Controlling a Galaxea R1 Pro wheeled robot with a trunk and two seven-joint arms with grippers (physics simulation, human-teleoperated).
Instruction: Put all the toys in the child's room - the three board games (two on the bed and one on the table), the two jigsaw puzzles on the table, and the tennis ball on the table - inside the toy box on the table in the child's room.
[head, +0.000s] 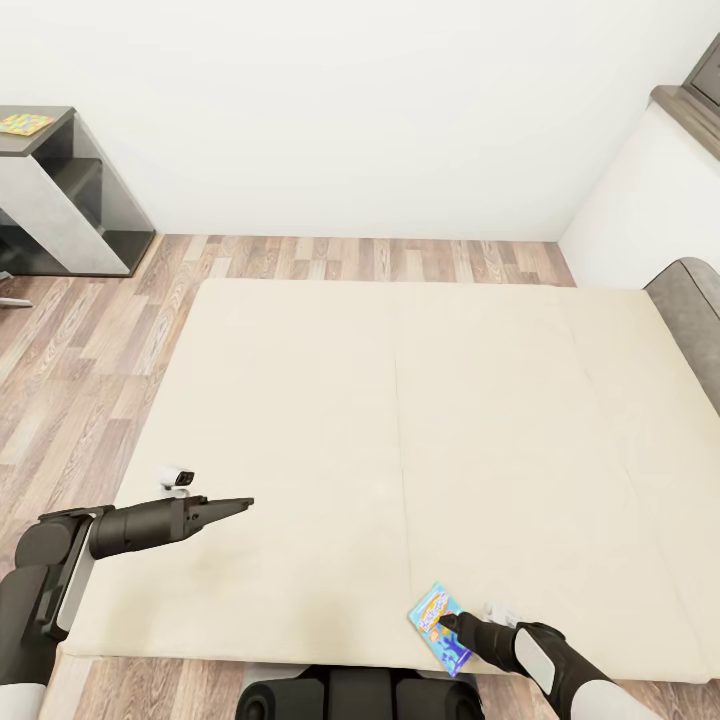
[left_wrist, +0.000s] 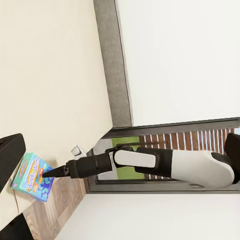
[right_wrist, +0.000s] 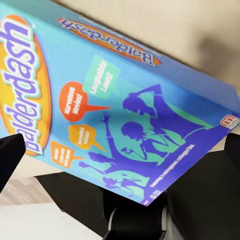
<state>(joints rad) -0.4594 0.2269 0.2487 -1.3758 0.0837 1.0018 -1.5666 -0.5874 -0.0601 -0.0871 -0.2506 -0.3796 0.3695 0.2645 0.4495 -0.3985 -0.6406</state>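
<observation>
A blue board game (head: 438, 622) with "Balderdash" on its cover (right_wrist: 115, 105) lies at the near edge of the bed (head: 400, 400), one corner past the mattress edge. My right gripper (head: 452, 622) is at the box, open, with a fingertip (right_wrist: 10, 155) at each side of the cover in the right wrist view. In the left wrist view the same box (left_wrist: 32, 176) lies at the tip of the right arm. My left gripper (head: 245, 503) hovers open over the bed's near left part, holding nothing. A jigsaw puzzle (head: 24, 123) lies on the table (head: 55, 112) at the far left.
Wood-plank floor (head: 90, 350) runs between the bed and the table. A grey padded headboard (head: 695, 300) bounds the bed on the right, under a dark-framed window (head: 700, 75). My own base (head: 360, 695) stands against the bed's near edge.
</observation>
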